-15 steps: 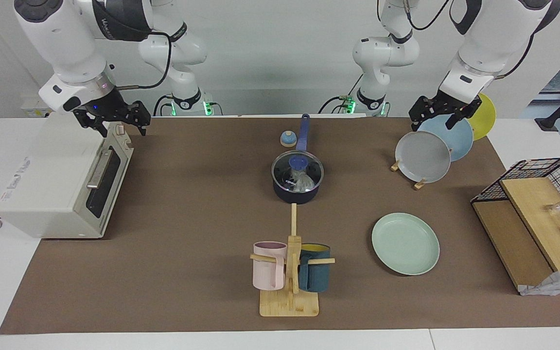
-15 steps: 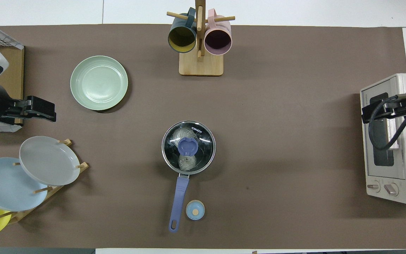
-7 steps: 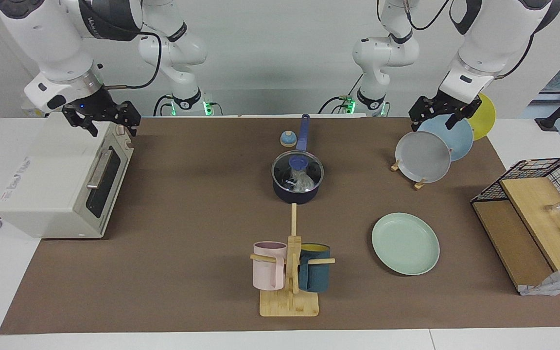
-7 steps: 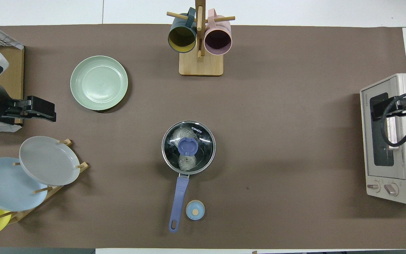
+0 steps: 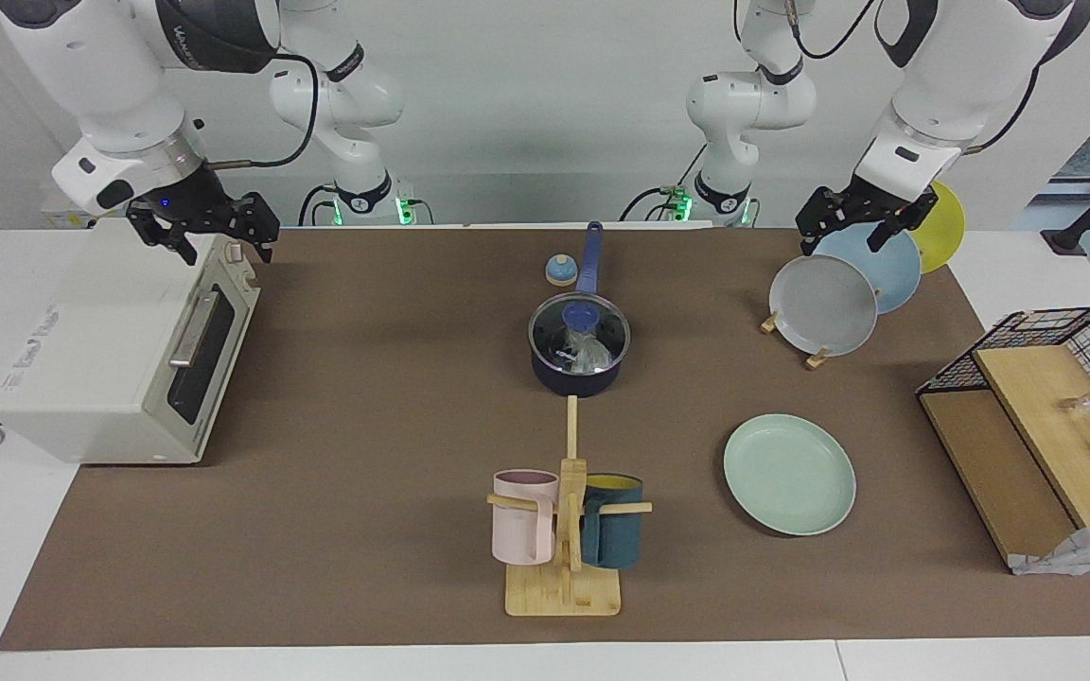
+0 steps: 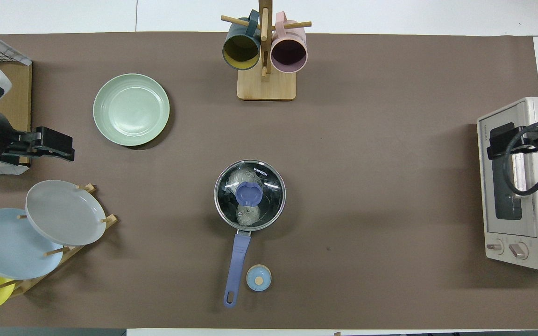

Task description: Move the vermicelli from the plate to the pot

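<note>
The pot (image 5: 571,378) stands mid-table with its long blue handle (image 6: 237,254) pointing toward the robots. A glass lid (image 5: 579,326) with a blue knob lies on the pot. The vermicelli (image 5: 588,354) shows through the lid inside the pot, in about two nests (image 6: 247,213). The mint-green plate (image 5: 789,473) lies bare toward the left arm's end, farther from the robots than the pot; it also shows in the overhead view (image 6: 131,109). My left gripper (image 5: 843,236) hangs open and empty over the plate rack. My right gripper (image 5: 223,246) hangs open and empty over the toaster oven.
A toaster oven (image 5: 119,350) sits at the right arm's end. A rack with grey (image 5: 824,305), light blue and yellow plates and a wire basket (image 5: 1056,378) stand at the left arm's end. A mug tree (image 5: 564,530) stands farther out than the pot. A small blue round piece (image 5: 559,271) lies beside the handle.
My right gripper has drawn back from the oven's front toward the right arm's end of the table, then eased slightly back. The left arm has not moved.
</note>
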Motion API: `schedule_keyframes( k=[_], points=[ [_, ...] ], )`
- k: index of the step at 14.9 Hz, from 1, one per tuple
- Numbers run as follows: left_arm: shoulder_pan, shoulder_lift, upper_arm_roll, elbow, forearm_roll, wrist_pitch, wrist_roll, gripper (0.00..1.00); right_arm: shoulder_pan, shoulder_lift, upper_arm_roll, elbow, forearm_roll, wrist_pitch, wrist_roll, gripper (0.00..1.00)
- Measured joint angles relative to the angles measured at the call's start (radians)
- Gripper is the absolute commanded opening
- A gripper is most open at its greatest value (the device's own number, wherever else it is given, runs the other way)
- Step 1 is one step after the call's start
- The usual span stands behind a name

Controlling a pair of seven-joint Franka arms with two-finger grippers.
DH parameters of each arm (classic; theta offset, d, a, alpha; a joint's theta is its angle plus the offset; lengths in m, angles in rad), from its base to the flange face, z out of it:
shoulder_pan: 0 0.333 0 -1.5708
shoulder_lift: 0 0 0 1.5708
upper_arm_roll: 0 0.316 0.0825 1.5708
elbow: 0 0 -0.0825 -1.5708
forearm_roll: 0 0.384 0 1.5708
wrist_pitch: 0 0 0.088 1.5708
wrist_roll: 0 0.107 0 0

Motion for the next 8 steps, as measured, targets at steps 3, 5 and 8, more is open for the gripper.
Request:
schedule_keyframes(
  k=[3,5,8],
  points=[
    [0.0,0.0,0.0,0.0,0.0,0.0,0.0,1.0,0.003,0.0,0.0,0.003,0.009,0.0,0.0,1.0],
    [0.0,0.0,0.0,0.0,0.0,0.0,0.0,1.0,0.003,0.0,0.0,0.004,0.009,0.0,0.0,1.0],
    [0.0,0.0,0.0,0.0,0.0,0.0,0.0,1.0,0.004,0.0,0.0,0.004,0.008,0.0,0.0,1.0]
  ],
)
